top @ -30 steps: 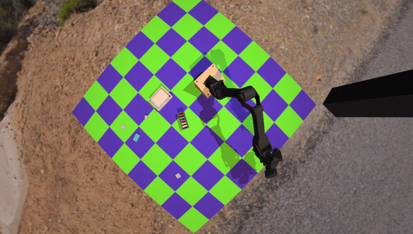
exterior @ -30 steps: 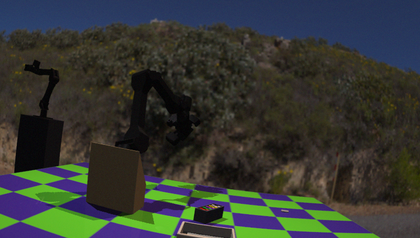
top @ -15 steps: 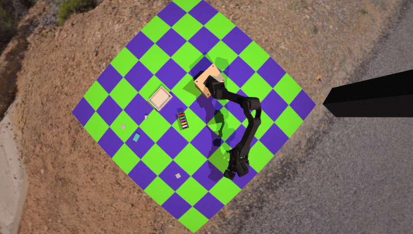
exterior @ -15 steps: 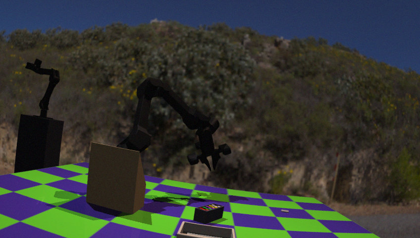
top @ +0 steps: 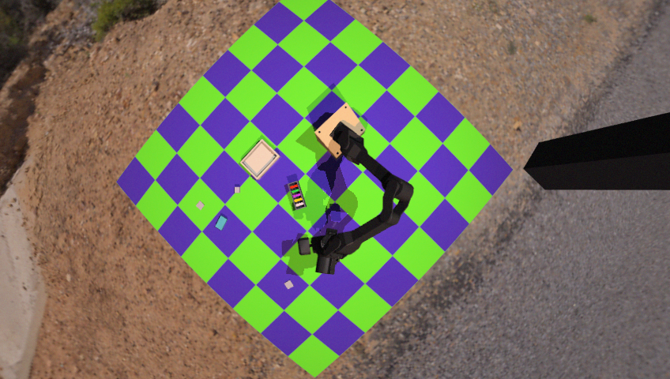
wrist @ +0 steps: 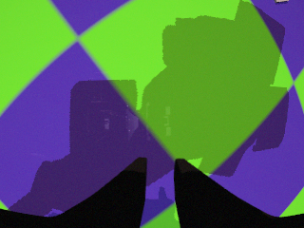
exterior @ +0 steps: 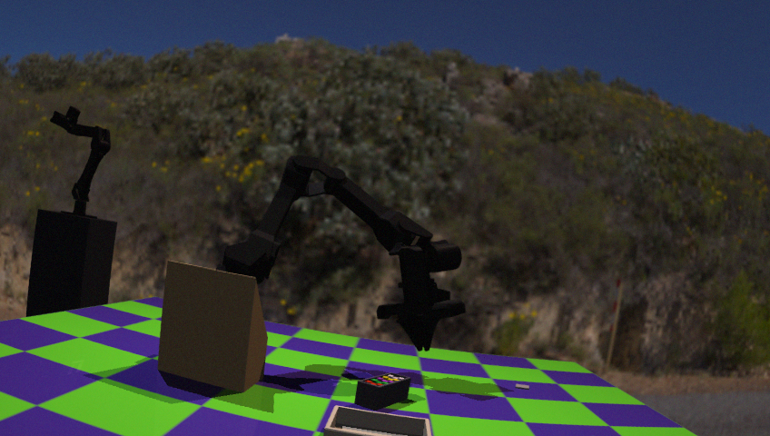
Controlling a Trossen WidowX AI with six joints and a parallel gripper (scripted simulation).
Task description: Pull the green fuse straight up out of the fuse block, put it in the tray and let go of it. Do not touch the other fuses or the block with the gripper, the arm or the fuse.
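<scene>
The black fuse block [top: 296, 193] holds a row of coloured fuses; the green fuse [top: 295, 190] is second from the far end, next to the red one. The block also shows in the exterior view [exterior: 382, 389]. The cream tray [top: 259, 159] lies up and to the left of the block and is cut off by the bottom edge in the exterior view [exterior: 378, 421]. My gripper [top: 326, 256] [exterior: 422, 342] points down, well above the mat and a couple of squares away from the block. In the wrist view its fingers stand close together with nothing between them.
The tan wedge [top: 339, 129] carries the arm's base. Small pale tiles [top: 288, 283] [top: 237, 189] [top: 200, 204] and a cyan block [top: 220, 222] lie on the mat. A black pillar [exterior: 67, 262] stands off the mat.
</scene>
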